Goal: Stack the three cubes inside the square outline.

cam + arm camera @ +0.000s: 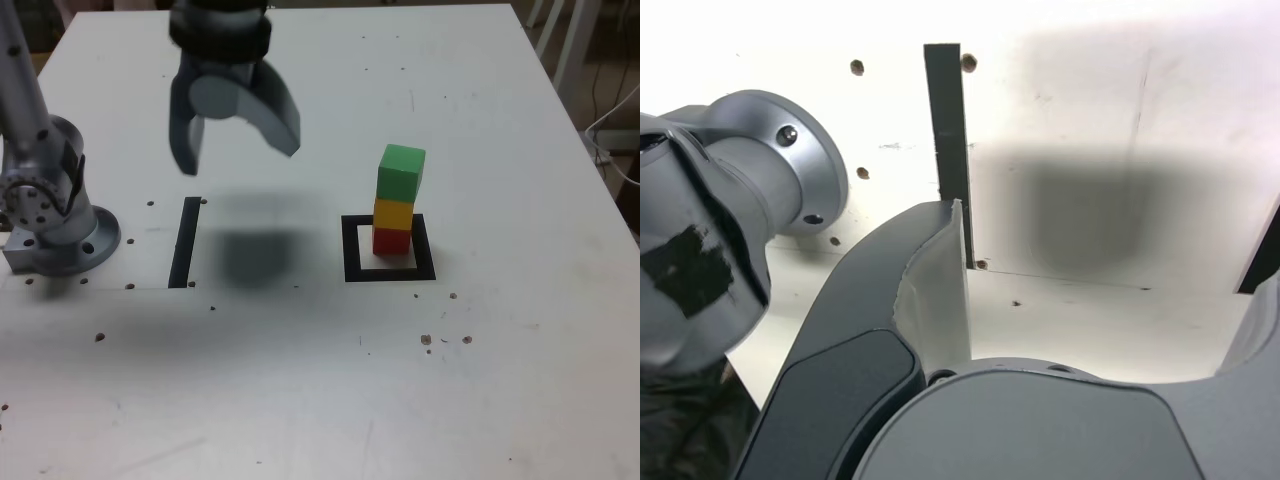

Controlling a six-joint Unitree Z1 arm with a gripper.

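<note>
The stack is judged complete: the red cube (392, 241) sits on the white centre of the square outline (352, 250), the yellow cube (394, 213) rests on it, and the green cube (401, 172) is on top. The tower appears slightly staggered, the green cube seeming offset toward the exterior view's right, though the angle makes this hard to confirm.

What remains is judged to be a clean retreat. The arm is best kept high and moved away from the tower, toward the exterior view's left, so that nothing is brushed. No descent near the outline is called for, and sudden swings are best avoided, since a narrow three-cube column can be toppled by a light touch or a shake of the surface (300, 400).

The gripper (240, 150) is held above the surface, well apart from the stack, over the area beside the straight black strip (185, 242), where its shadow is cast. The fingers (186, 135) are spread wide and point downward, and nothing is held between them. In the wrist view the strip (948, 130) and the arm's base (790, 165) are seen below; no cube is seen there.
</note>
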